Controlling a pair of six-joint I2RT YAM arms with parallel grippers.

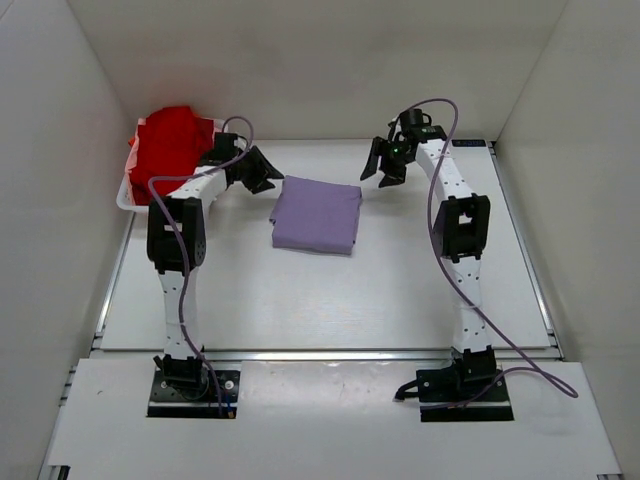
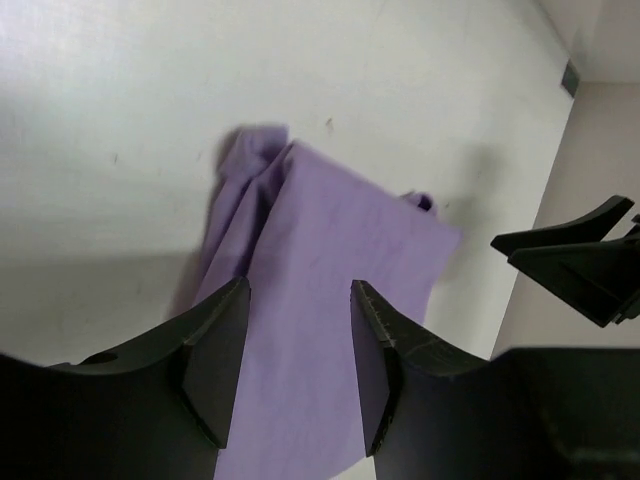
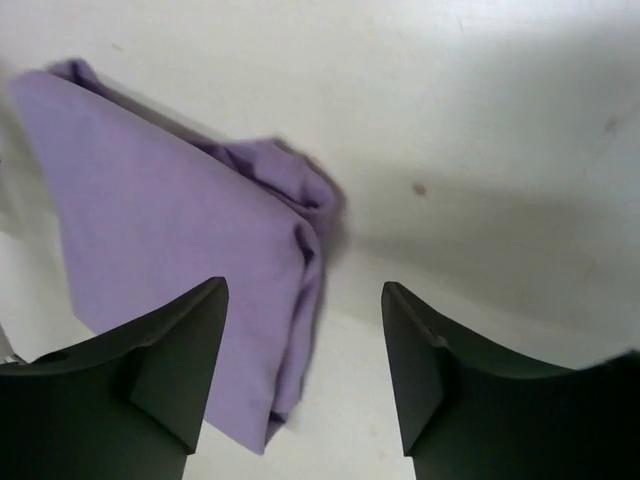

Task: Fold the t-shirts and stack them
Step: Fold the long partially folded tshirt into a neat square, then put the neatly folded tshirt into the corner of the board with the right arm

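Lying folded on the surface (image 1: 300, 300), the lavender shirt (image 1: 317, 215) is sitting between the left gripper (image 1: 262, 170) and right gripper (image 1: 385, 165); the red shirt (image 1: 172, 145) is bunching beyond its left side, nearer the left gripper. Left wrist: jaws are gaping empty above lavender cloth. Right wrist: jaws are gaping empty over its edge.

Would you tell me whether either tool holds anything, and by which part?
Nothing is held: left tool and right tool are both open, near the purple shirt.
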